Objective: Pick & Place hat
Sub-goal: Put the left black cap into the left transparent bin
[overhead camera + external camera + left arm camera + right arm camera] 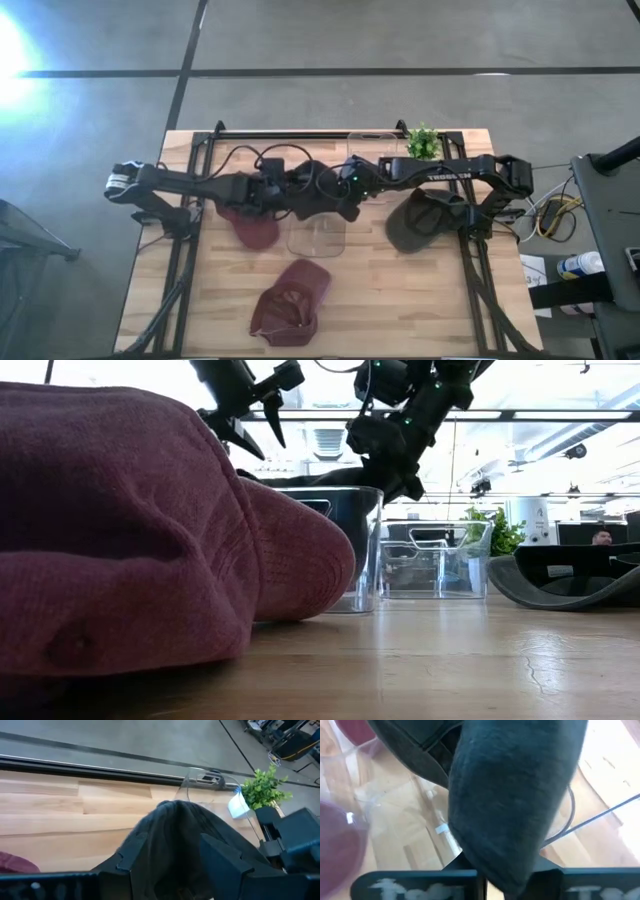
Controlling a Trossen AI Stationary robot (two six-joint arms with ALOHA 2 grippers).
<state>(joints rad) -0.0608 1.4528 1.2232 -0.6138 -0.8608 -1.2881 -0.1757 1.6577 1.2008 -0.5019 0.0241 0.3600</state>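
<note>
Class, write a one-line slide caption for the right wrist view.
Right end effector shut on a dark grey fabric cap, held above a clear plastic bin on the wooden table.

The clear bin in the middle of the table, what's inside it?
The clear bin shows only bare wood through its open part. A dark grey hat, pinched in the right hand, hangs over its far end, hiding that part.

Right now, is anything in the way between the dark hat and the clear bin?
Nothing visible. The right gripper holds the dark hat at the open top of the clear bin. The left gripper hovers open next to it, and a red hat lies beside the bin.
</note>
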